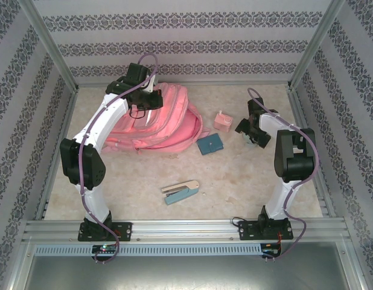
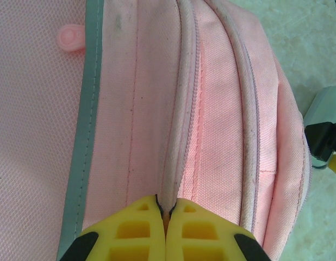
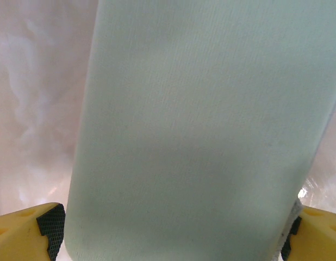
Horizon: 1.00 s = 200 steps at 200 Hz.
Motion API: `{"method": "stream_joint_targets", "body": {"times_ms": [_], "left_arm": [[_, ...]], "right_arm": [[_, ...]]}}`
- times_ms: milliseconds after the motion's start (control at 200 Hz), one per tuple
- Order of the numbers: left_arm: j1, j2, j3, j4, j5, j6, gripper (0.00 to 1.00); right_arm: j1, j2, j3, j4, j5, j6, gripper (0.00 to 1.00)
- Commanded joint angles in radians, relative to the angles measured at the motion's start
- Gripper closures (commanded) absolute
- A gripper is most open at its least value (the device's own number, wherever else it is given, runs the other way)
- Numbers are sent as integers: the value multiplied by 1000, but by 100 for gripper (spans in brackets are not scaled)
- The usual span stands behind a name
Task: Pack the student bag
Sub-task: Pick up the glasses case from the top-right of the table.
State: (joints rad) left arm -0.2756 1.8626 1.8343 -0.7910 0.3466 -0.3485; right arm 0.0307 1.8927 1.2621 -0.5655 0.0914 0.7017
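At lower centre of the left wrist view, my left gripper pinches the soft, limp student bag by its zipper seam, a sound hold I judge; right gripper gapes astride a mint case.

The left arm is reaching toward the far left of the table with its wrist bending downward. The left gripper is pinching a seam of the student bag, fingers pressed together. The right arm is folding at the elbow, and the right gripper is pointing down, holding its fingers wide apart.
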Motion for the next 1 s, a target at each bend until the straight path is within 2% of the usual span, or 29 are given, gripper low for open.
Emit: {"method": "stream_joint_targets", "body": {"times_ms": [0,260,315,674,869,994], "left_arm": [[-4,-59,-3,3,-4,5,100],[-5,-57,-1,-1,-7,8,100],[-5,-57,0,-2,-8,9,100],[9,-55,38,0,-3,-12,100],[55,-68,59,48,65,-79,100],[86,-64,94,67,128,-120,100]], "right_arm": [[-1,30,31,-20,45,19,5],[-5,-16,-15,-2,64,-14,30],[-1,-46,-33,-1,72,-25,32],[79,-337,-135,-44,103,-121,33],[228,-472,-135,-49,94,-150,33],[342,-465,-101,-24,71,-126,32]]}}
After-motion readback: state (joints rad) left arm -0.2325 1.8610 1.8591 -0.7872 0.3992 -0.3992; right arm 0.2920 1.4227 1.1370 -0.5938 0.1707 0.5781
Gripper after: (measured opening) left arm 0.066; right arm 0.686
